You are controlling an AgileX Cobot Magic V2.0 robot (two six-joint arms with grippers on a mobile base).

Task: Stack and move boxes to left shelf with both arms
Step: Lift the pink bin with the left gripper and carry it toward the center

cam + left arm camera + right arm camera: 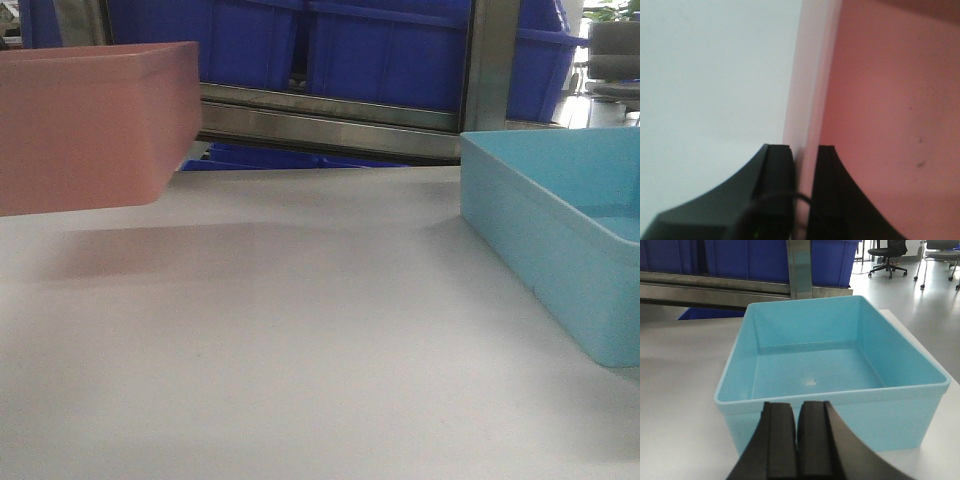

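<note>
I see a pink box [95, 125], a light blue box [880, 415], a plain white worktop [300, 350], dark blue bins [380, 50] and a grey steel rail [330, 120]. My left gripper [800, 150] and right gripper [799, 407] are black.

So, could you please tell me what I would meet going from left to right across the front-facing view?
The salmon pink bin, held off the surface → a bare stretch of white table → the light turquoise bin.

Low front camera sees the pink bin [90, 125] and turquoise bin [560, 240]; wrist cameras each hug one.
</note>
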